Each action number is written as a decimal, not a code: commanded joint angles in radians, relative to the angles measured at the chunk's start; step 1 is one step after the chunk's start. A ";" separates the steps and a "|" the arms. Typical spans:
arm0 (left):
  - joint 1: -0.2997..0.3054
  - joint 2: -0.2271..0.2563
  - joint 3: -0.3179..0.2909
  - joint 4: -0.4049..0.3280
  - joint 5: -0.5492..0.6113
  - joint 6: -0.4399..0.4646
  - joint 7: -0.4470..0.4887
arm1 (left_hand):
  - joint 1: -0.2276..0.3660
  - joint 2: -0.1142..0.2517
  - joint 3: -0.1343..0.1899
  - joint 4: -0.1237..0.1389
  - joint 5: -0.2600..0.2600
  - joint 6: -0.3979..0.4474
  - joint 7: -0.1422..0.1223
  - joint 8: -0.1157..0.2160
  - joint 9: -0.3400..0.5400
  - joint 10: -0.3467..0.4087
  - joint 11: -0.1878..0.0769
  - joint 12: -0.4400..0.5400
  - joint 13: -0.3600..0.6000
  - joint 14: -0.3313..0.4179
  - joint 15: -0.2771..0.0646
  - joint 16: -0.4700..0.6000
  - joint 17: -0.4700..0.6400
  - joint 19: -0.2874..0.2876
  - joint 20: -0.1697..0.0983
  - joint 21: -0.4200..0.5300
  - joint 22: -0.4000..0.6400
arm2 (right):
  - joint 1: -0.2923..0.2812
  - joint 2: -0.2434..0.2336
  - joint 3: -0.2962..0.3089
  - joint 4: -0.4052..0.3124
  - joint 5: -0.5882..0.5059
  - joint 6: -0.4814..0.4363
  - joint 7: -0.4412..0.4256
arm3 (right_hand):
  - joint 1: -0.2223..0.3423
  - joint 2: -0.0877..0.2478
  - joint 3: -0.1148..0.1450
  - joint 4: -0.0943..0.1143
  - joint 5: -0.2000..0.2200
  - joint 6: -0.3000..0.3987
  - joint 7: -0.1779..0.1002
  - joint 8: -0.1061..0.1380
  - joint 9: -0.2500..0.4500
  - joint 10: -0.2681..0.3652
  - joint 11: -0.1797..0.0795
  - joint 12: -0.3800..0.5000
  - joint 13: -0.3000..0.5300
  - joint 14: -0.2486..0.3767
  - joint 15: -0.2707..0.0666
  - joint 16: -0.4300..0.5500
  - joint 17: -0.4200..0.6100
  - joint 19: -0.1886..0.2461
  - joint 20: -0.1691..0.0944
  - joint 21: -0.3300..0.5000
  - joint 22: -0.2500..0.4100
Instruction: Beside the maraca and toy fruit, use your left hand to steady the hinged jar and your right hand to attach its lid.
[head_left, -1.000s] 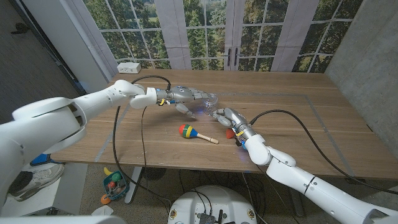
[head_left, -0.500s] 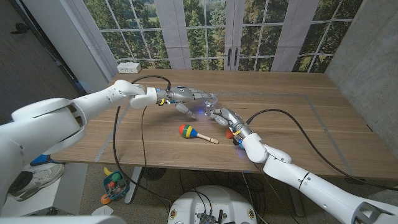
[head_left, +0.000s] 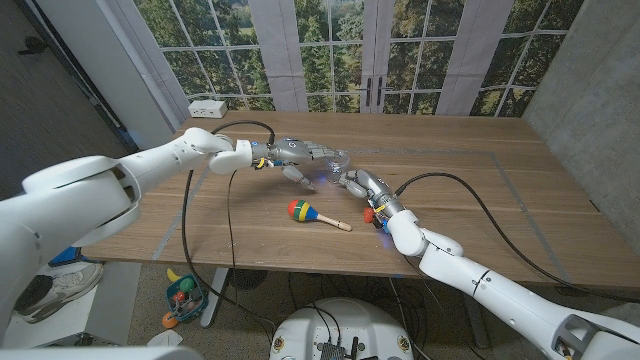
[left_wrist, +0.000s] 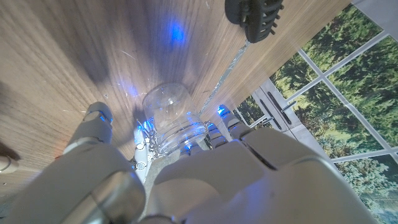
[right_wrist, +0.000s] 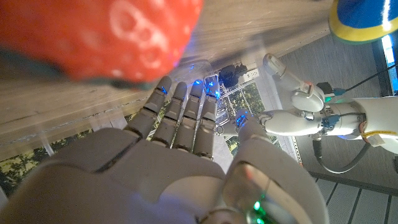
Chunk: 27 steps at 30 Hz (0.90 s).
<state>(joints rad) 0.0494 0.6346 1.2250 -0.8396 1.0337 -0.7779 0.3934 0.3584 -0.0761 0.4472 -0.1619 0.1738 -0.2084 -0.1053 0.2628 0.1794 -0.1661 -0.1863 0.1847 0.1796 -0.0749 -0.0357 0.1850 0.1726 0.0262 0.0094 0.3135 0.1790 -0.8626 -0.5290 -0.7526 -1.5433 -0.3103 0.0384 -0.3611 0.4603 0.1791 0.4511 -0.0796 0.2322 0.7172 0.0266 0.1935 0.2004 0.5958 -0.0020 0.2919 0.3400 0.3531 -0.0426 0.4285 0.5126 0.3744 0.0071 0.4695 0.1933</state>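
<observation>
Left hand (head_left: 300, 155): positioned near the middle of the wooden desk (head_left: 520, 200), toward its far side. Its fingers are wrapped around the hinged jar (head_left: 337, 159), a clear glass vessel. In the left wrist view the jar (left_wrist: 169, 118) sits between the thumb and the other fingers (left_wrist: 93, 121), with its round end pointing away from the palm and blue light reflecting off the glass and the desk surface.

Right hand (head_left: 362, 186): positioned just beside the jar, on the side nearer the robot, fingers reaching toward the left hand. In the right wrist view the fingers (right_wrist: 180, 115) extend side by side, only slightly bent. Whether they hold the lid cannot be determined from any view; the lid itself cannot be identified.

Toy fruit (head_left: 369, 213): a red piece lying on the desk directly beside the right wrist. It appears large, red and blurred in the right wrist view (right_wrist: 93, 37).

Maraca (head_left: 302, 211): lying on the desk nearer the robot than both hands, apart from the jar. Head banded red, yellow, green and blue; wooden handle pointing toward the right arm.

Black cables (head_left: 185, 220) run along both arms
</observation>
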 joint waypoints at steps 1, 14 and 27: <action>-0.001 -0.002 0.001 -0.005 -0.009 -0.001 -0.008 | 0.012 0.003 -0.003 -0.001 0.004 -0.003 0.005 0.004 0.003 0.010 -0.006 0.004 0.003 0.005 -0.047 -0.003 0.001 0.008 -0.001 -0.005 0.004 | 0.013 0.007 0.007 0.032 0.023 0.014 -0.020 | -0.010 -0.004 -0.004 0.001 -0.005 -0.013 0.001 -0.005 0.000 -0.010 0.003 -0.004 0.002 -0.002 -0.070 0.000 0.003 -0.008 0.004 -0.002 0.001; 0.021 0.026 -0.024 -0.076 -0.007 0.029 -0.046 | 0.013 0.004 -0.008 0.000 0.004 0.009 0.008 0.008 0.003 0.016 0.007 0.006 0.002 0.010 -0.044 -0.002 0.001 0.013 -0.002 -0.009 0.004 | -0.022 -0.015 0.041 0.031 0.008 0.090 -0.125 | 0.005 0.005 0.011 -0.018 -0.004 0.061 -0.001 0.030 0.002 0.051 0.000 0.021 0.011 0.044 -0.077 0.019 0.004 0.006 0.010 0.008 0.001; 0.033 0.035 -0.044 -0.103 0.005 0.041 -0.051 | 0.019 0.005 -0.014 -0.001 0.005 0.034 0.007 0.017 0.003 0.051 0.044 0.016 0.002 0.018 -0.041 0.000 0.001 0.017 0.000 -0.017 0.004 | -0.052 -0.012 0.071 0.039 -0.018 0.143 -0.215 | 0.057 0.007 0.049 -0.055 0.014 0.124 0.003 0.048 0.006 0.117 0.000 0.053 0.033 0.096 -0.092 0.051 0.019 0.036 0.008 0.028 0.002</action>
<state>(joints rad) 0.0705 0.6591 1.1985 -0.9143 1.0299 -0.7517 0.3523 0.3676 -0.0693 0.4360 -0.1646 0.1738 -0.1868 -0.0839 0.2720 0.1793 -0.1232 -0.1461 0.1932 0.1793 -0.0640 -0.0357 0.1850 0.1714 0.0364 0.0088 0.2993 0.1789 -0.8926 -0.5406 -0.7029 -1.5112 -0.3098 0.1421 -0.5125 0.5033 0.1821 0.4942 -0.1312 0.2408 0.8432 0.0338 0.2380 0.2026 0.7165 0.0000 0.3443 0.3682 0.4436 -0.0428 0.4752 0.5266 0.4020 0.0091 0.4920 0.1933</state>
